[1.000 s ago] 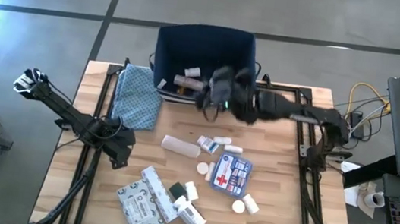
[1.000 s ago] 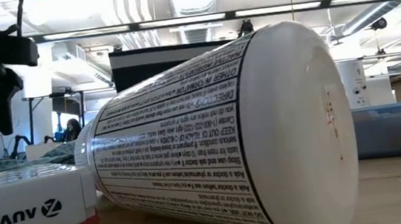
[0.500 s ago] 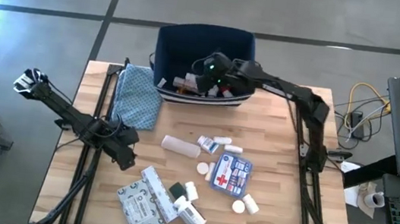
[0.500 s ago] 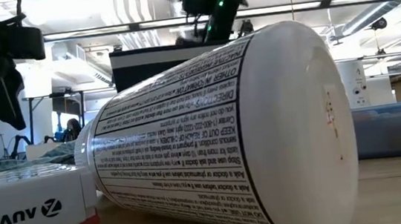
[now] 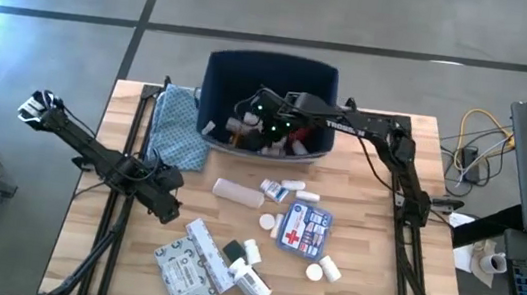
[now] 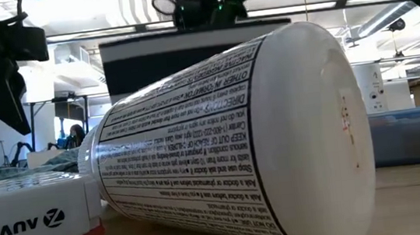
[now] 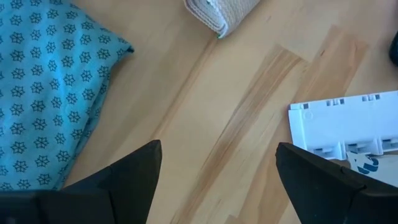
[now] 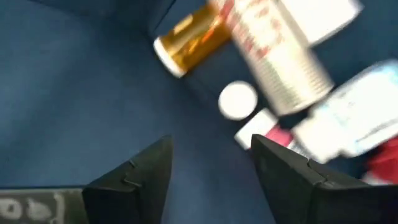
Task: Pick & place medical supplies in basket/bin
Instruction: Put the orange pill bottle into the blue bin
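Observation:
The dark navy bin (image 5: 324, 82) stands at the table's far edge with several supplies in it, among them an amber bottle (image 8: 189, 36) and a white tube (image 8: 283, 53). My right gripper (image 5: 257, 115) reaches down into the bin, open, with nothing between its fingers (image 8: 208, 171). More medical supplies lie on the table: a white tube (image 5: 238, 193), a first-aid box (image 5: 304, 227), printed packets (image 5: 191, 265) and small bottles (image 5: 327, 268). My left gripper (image 5: 168, 204) hangs open over bare wood (image 7: 217, 155) at the table's left. My right gripper is inside the bin. Whether its fingers or its wrist touch the bin's wall or the supplies in it, I cannot tell.
A blue patterned cloth (image 5: 180, 127) lies left of the bin. Close to the low camera a big white printed bottle (image 6: 236, 146) lies on its side beside a white box (image 6: 25, 219). Bare wood shows along the table's right side.
My right gripper has swung toward the table's left, tipped downward and sunk into the bin. The bin now sits nearer the table's near edge than a second ago.

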